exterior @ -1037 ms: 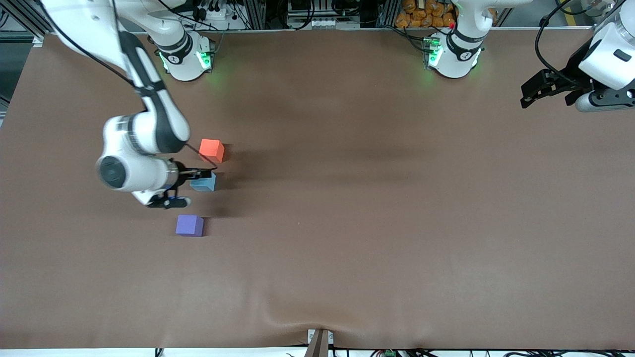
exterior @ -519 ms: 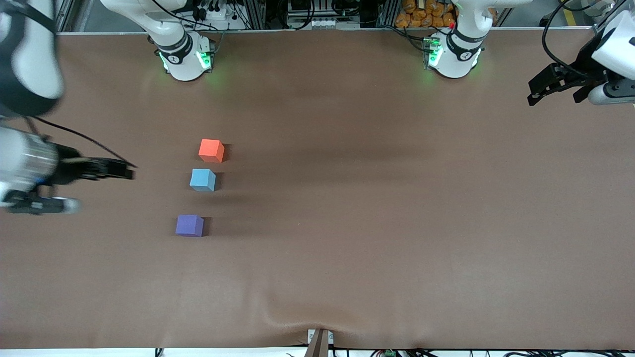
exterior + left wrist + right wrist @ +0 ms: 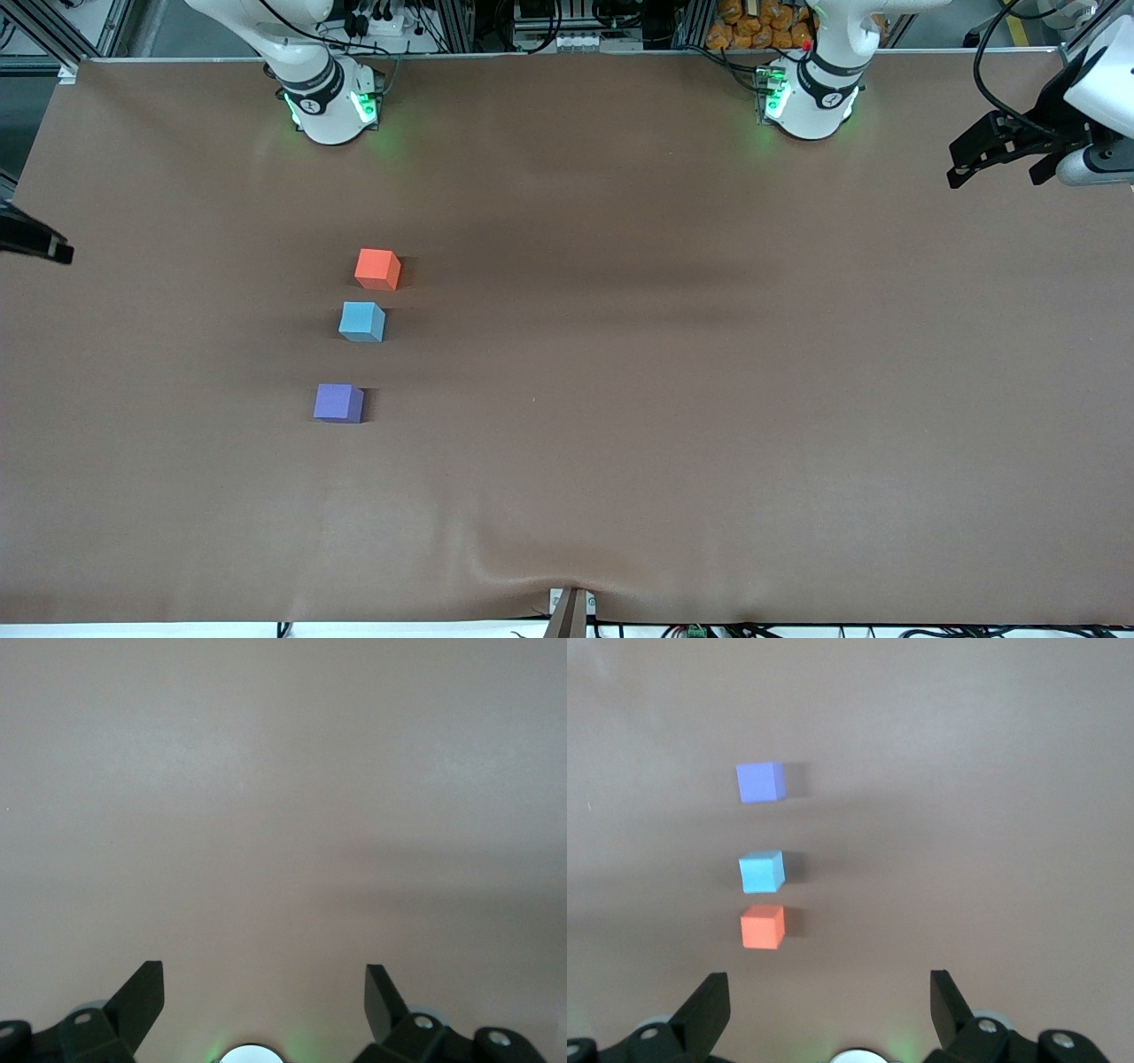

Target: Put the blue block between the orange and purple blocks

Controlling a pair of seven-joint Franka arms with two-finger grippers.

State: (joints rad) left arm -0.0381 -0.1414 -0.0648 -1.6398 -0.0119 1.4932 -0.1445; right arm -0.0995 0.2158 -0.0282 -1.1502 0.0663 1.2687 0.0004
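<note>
The blue block (image 3: 361, 322) sits on the table between the orange block (image 3: 377, 268) and the purple block (image 3: 338, 403), closer to the orange one and touching neither. The right wrist view shows the same row: purple block (image 3: 760, 781), blue block (image 3: 762, 871), orange block (image 3: 763, 927). My right gripper (image 3: 828, 992) is open and empty, up in the air apart from the blocks. In the front view only its tip (image 3: 40, 243) shows at the picture's edge, at the right arm's end of the table. My left gripper (image 3: 264, 988) is open and empty over bare table.
The brown table cloth (image 3: 673, 372) holds nothing but the three blocks. The left gripper (image 3: 979, 152) hangs over the left arm's end of the table. Both arm bases (image 3: 328, 102) stand along the table's edge farthest from the front camera.
My right gripper has let go of the blue block and drawn away toward the right arm's end, almost out of the front view. The blocks have not moved. The left gripper shifted slightly.
</note>
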